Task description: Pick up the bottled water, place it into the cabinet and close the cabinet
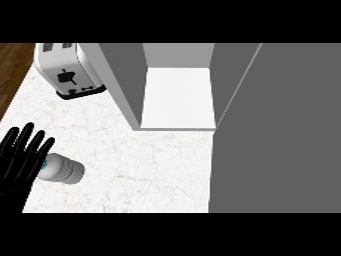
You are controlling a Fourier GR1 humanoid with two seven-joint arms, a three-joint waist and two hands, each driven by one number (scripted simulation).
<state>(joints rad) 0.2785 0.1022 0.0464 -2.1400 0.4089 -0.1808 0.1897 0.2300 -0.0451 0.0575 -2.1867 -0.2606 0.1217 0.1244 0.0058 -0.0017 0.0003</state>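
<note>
White marbled stone makes up the table [151, 165], and on it, near the lower left, the bottled water [62, 170] stands upright, its ribbed clear body showing at the right and its cap end tucked under the left hand [14, 160]; that hand shows at the view's left edge with its black fingers [27, 142] straight and spread apart, touching or just over the bottle's near end, curled round nothing; the right hand shows nowhere; well apart from the bottle, up and to the right, the cabinet [121, 85] stands with its door [291, 130] swung wide, a pale bare shelf [179, 97] showing inside; a silver toaster [66, 70] sits at the top left beside the cabinet's side wall; as I judge it, the task is barely begun: the bottle is not yet grasped or lifted, so the pick-up, the carry across to the shelf, the release there and the closing of the door all remain
</note>
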